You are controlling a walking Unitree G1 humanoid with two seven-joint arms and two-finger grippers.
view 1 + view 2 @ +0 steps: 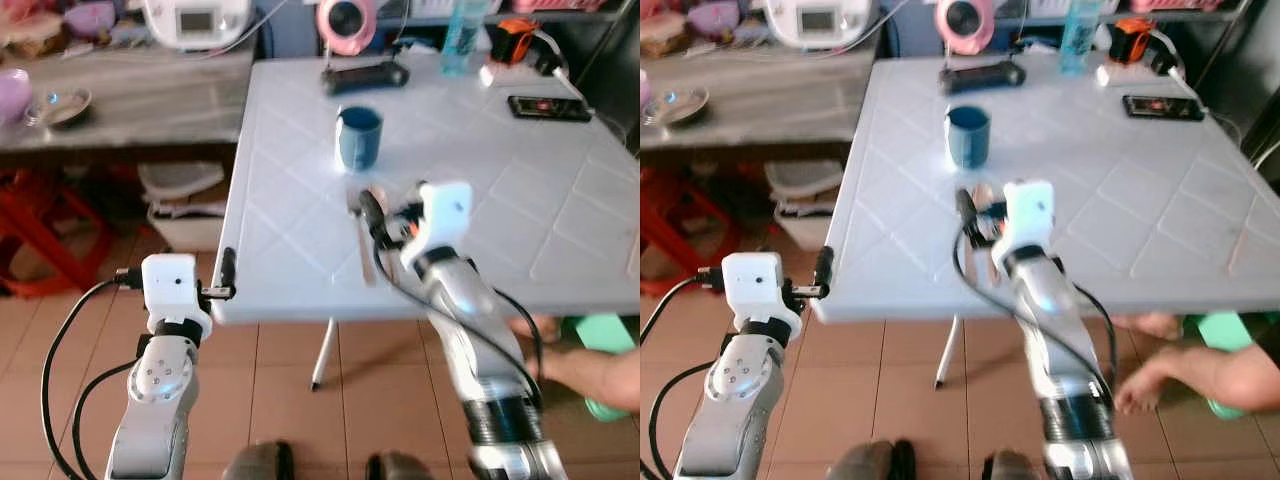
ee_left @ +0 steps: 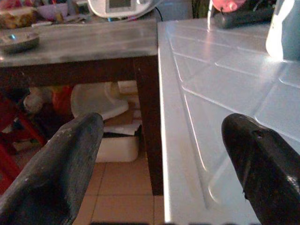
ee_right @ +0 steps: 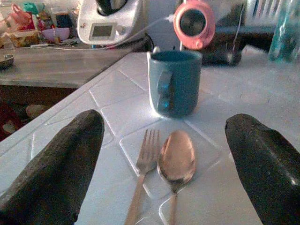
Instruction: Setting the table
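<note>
From the left eye view, the white bench [image 1: 300, 240] carries a blue mug [image 1: 358, 137] set back from its near edge, and a fork [image 1: 362, 245] lies in front of the mug, partly covered by the right arm. The right hand [image 1: 372, 222] hovers low over that cutlery, while the left hand [image 1: 226, 272] sits at the bench's near left corner, away from the place setting. A phone [image 1: 548, 108] and a pink fan [image 1: 346, 22] stand at the far side, and a person's leg [image 1: 590, 372] reaches in under the bench at the right.

The right eye view gives the same layout: mug behind, cutlery in front, right arm above them.

The left wrist view looks along the bench's edge with its two black fingers [image 2: 56, 168] spread wide and nothing between them, so the left hand is released.

The right wrist view is the clearest. The fork and a spoon [image 3: 176, 161] lie side by side, flat on the bench, just in front of the mug, with the right hand's fingers [image 3: 51, 173] parted to either side and touching neither.

Judging by this, one place is largely laid with mug, fork and spoon. No plate is in sight, so more may remain.
</note>
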